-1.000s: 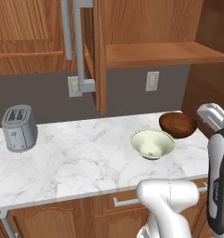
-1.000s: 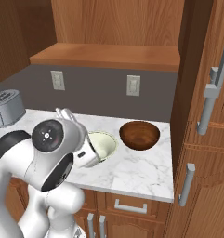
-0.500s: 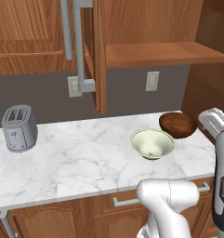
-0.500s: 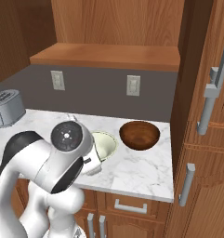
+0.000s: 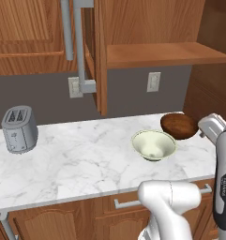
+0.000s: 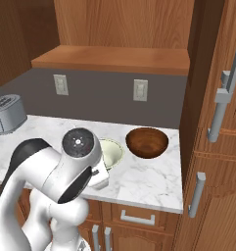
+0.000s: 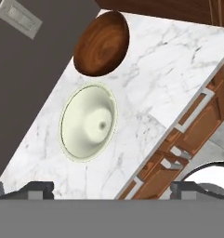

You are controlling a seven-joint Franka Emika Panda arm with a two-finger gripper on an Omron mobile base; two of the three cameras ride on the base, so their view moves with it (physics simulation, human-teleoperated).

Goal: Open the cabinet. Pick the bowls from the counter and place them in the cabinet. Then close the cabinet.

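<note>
I see the cabinet point(image 5: 133, 51) standing open above the surface: its left door point(image 5: 99, 56) is swung out edge-on toward me in the left base view, with the long grey bar handle point(image 5: 79, 44) on it, and the wooden shelf point(image 5: 166, 52) inside is bare. In the right base view the right door point(image 6: 222, 83) is swung out at the right side of the picture, its grey handle point(image 6: 221, 105) showing.

Both bowls sit on the white marble surface point(image 5: 77, 161) below that shelf. The cream bowl point(image 5: 153, 144) is nearer the front edge; the dark brown bowl point(image 5: 178, 125) sits just beside it, closer to the wall and further right. From the hand view I can tell that their rims do not touch.

My hand point(image 7: 111, 189) is up above the surface, looking down at the cream bowl point(image 7: 88, 122) and the brown bowl point(image 7: 102, 42). Its two dark fingertips point(image 7: 35, 188) stand wide apart at the bottom of that view, with nothing between them, so the hand is open and holds nothing.

Further out, a grey toaster point(image 5: 19, 129) stands at the left end of the surface, well apart from the bowls. Two pale wall outlets point(image 6: 140, 90) are on the dark backsplash. Below the surface runs a drawer with a horizontal handle point(image 6: 137, 220).
</note>
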